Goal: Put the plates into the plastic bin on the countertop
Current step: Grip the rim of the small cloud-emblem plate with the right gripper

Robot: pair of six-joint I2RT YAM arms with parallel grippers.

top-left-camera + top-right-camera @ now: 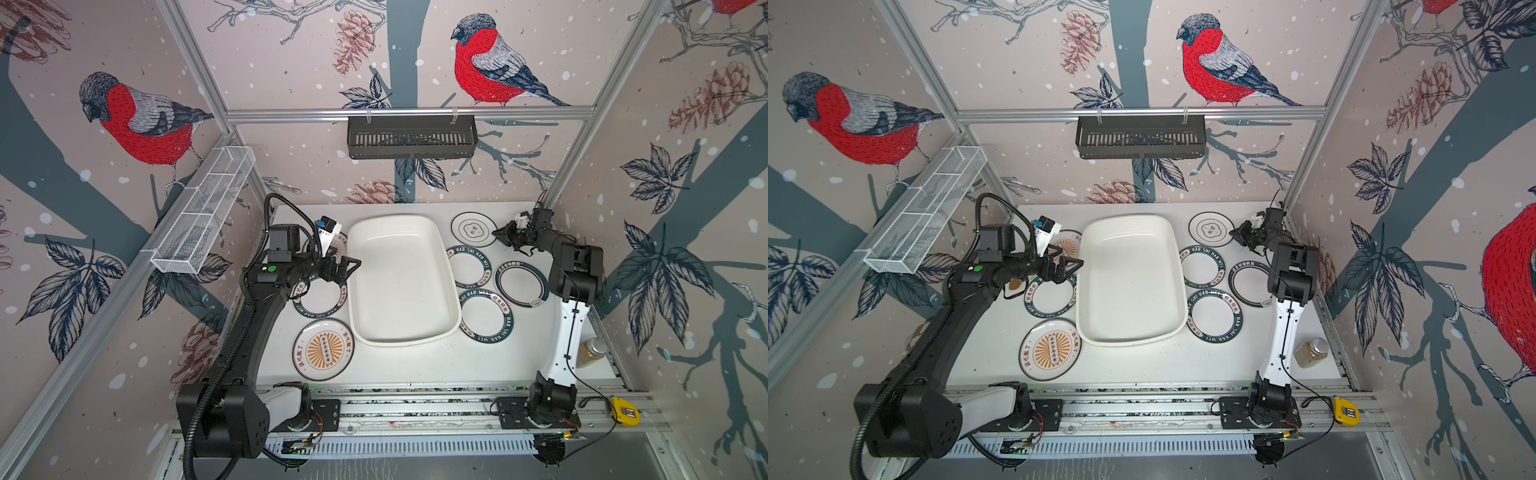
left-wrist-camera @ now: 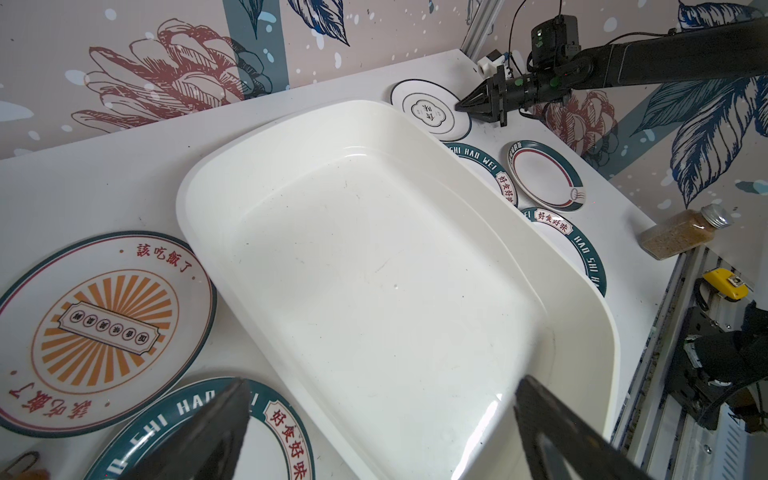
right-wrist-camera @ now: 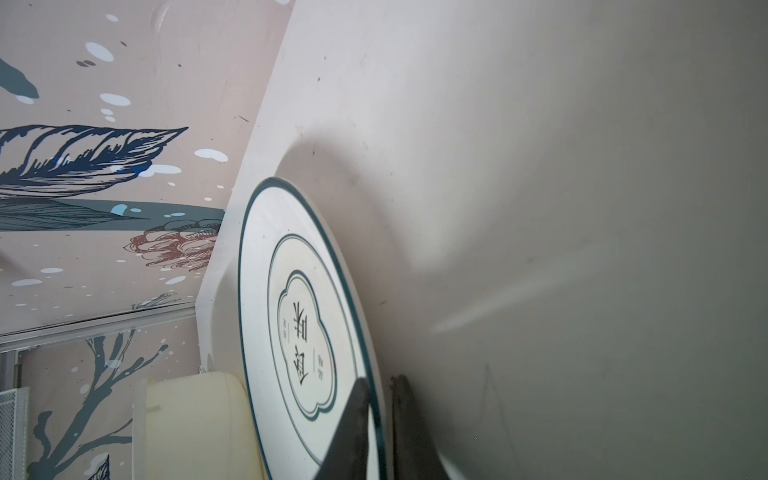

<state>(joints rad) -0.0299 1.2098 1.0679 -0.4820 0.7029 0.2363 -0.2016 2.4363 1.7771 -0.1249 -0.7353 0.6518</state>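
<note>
The white plastic bin (image 1: 403, 282) (image 2: 374, 270) lies empty mid-countertop. Plates lie flat around it. A black-ringed plate (image 1: 471, 230) (image 3: 291, 311) sits at the back right, and my right gripper (image 1: 496, 233) (image 3: 380, 380) is shut on its rim, one finger above and one below. Three green-rimmed plates (image 1: 486, 316) lie right of the bin. Left of it are another green-rimmed plate (image 1: 320, 299) and an orange sunburst plate (image 1: 323, 350). A second sunburst plate (image 1: 338, 245) is partly hidden behind the left arm. My left gripper (image 1: 349, 270) (image 2: 380, 386) hangs open over the bin's left rim, holding nothing.
A spice jar (image 1: 590, 353) stands at the countertop's right edge beside the right arm. A yellow tape measure (image 1: 625, 411) lies on the front rail. A black slotted rack (image 1: 411, 137) hangs on the back wall, and a white wire basket (image 1: 203, 208) on the left wall.
</note>
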